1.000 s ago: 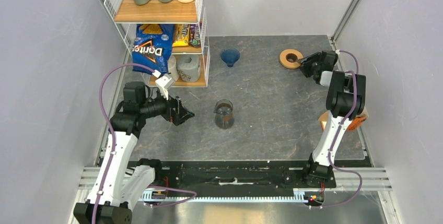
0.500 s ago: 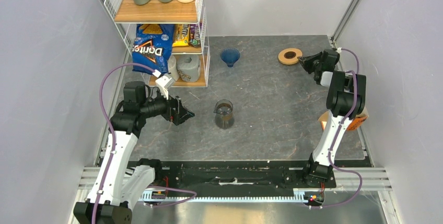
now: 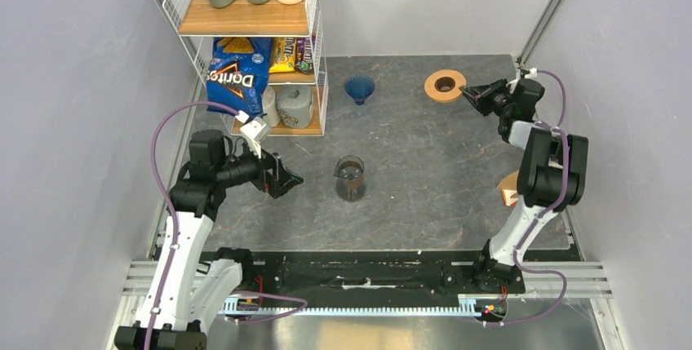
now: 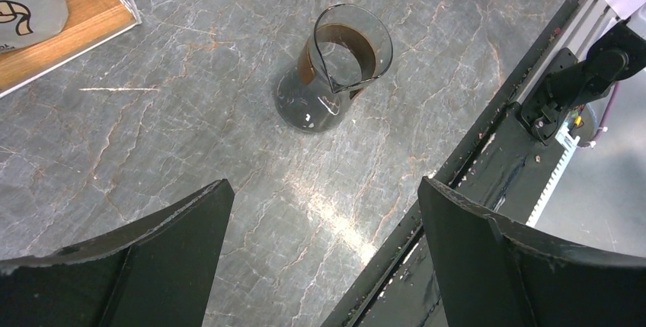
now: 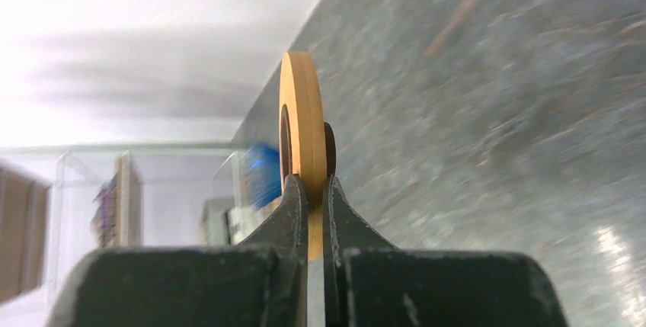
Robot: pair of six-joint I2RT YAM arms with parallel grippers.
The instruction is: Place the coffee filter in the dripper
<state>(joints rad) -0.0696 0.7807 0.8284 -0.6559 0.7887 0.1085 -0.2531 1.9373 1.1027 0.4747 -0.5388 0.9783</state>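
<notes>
Right jaws (image 3: 476, 95): clamped on the rim of the flat tan wooden ring with a central hole (image 5: 302, 121), held edge-on above the desk (image 3: 424, 162) at about 1 o'clock.
Left jaws (image 4: 320, 190): wide apart, holding nothing, at 9 o'clock, aimed at the clear glass carafe with a brown collar (image 4: 335, 68) in the desk's middle.
Dripper: the small dark blue see-through plastic cone (image 3: 359, 87) sits alone at 12 o'clock, well apart from both arms.
Coffee filter: likely the light-brown paper piece (image 3: 507, 183) showing at the 3 o'clock edge, half hidden behind the right arm. I cannot tell how it lies.
Risk, wrong object: the right arm carries the ring, not the filter, and the filter looks untouched.
Risk, slip: the ring is pinched only at its rim and could swing or drop.
Risk, knock: the right arm's elbow hangs close over the filter and could sweep it off the desk.
Risk, later: floppy paper may crumple, and the light cone may tip when pressed.
Writing: "Doritos" on the blue snack bag (image 3: 237, 73) in the wire shelf; other labels are too small to read.
</notes>
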